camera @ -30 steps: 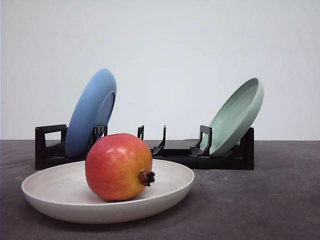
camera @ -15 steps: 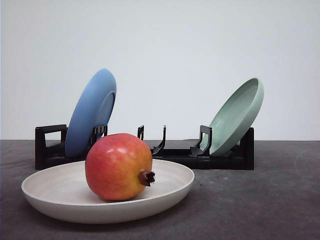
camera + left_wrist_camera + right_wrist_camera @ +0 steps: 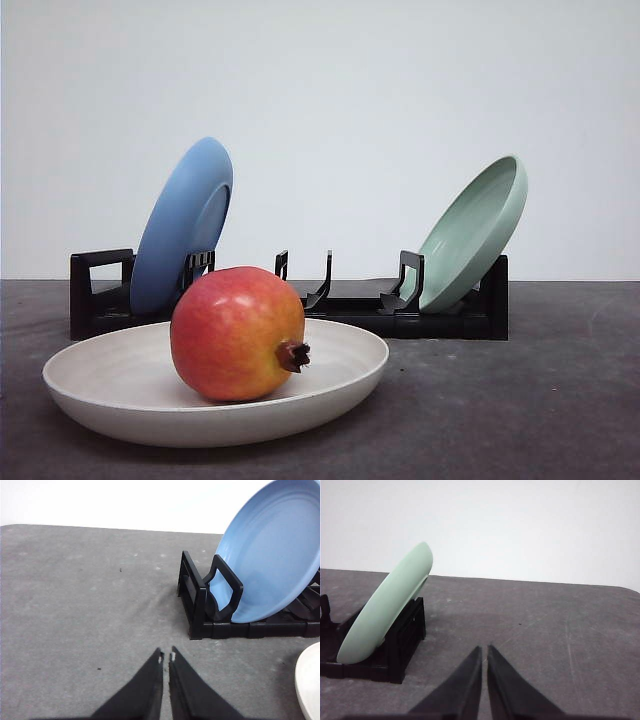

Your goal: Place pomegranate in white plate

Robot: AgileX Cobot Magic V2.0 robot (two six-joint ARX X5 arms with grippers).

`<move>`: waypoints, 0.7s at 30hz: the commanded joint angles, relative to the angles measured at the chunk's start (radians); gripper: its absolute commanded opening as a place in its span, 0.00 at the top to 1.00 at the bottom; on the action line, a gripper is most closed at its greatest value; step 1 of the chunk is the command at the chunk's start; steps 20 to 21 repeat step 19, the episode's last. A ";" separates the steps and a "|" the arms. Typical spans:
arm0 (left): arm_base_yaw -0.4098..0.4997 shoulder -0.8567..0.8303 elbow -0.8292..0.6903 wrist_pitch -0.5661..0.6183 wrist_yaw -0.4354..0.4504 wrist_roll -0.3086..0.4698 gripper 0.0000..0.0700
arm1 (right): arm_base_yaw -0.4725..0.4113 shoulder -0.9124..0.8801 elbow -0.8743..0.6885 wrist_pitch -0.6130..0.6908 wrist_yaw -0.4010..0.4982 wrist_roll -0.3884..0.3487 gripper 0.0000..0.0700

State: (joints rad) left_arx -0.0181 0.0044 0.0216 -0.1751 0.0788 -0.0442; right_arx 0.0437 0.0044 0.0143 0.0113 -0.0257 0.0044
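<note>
Front view: I see the pomegranate [image 3: 237, 333] resting inside the white plate [image 3: 120, 385], slightly right of the plate's centre, its dark crown nub turned to the right and slightly toward the camera; the plate sits flat on the grey table [image 3: 520, 400]. Behind it stands a black dish rack [image 3: 350, 305], which carries a blue plate [image 3: 180, 225] leaning in its left slots and a pale green plate [image 3: 475, 232] leaning in its right slots, with empty dividers between them. Left wrist view: my left gripper [image 3: 166, 656] has its two black fingers pressed together, the tips almost touching, with nothing between them, and it hangs over bare table. Ahead of this gripper and to one side stands the end of the rack [image 3: 200, 605] with the blue plate [image 3: 275, 550] propped in it; a sliver of the white plate's rim [image 3: 309, 682] shows at the frame edge, nearer the gripper than the rack and well off to the same side. Nothing lies between the fingertips and the rack. Right wrist view: my right gripper [image 3: 484, 650] is likewise closed, its fingers meeting at a narrow seam and holding nothing. Ahead of it and off to the side, the pale green plate [image 3: 387, 605] leans on the black rack end [image 3: 405, 640]; the table directly in front of this gripper is open grey surface up to its far edge.
</note>
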 commanded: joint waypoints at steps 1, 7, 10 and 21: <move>-0.002 -0.001 -0.010 0.015 0.000 0.010 1.00 | -0.001 -0.001 -0.005 0.010 0.000 0.010 0.98; -0.002 -0.001 -0.010 0.015 0.000 0.010 1.00 | -0.001 -0.001 -0.005 0.010 0.001 0.005 0.98; -0.002 -0.001 -0.010 0.015 0.000 0.010 1.00 | -0.001 -0.001 -0.005 0.011 0.001 0.001 0.98; -0.002 -0.001 -0.010 0.015 0.000 0.010 1.00 | -0.001 -0.001 -0.005 0.011 0.000 0.001 0.98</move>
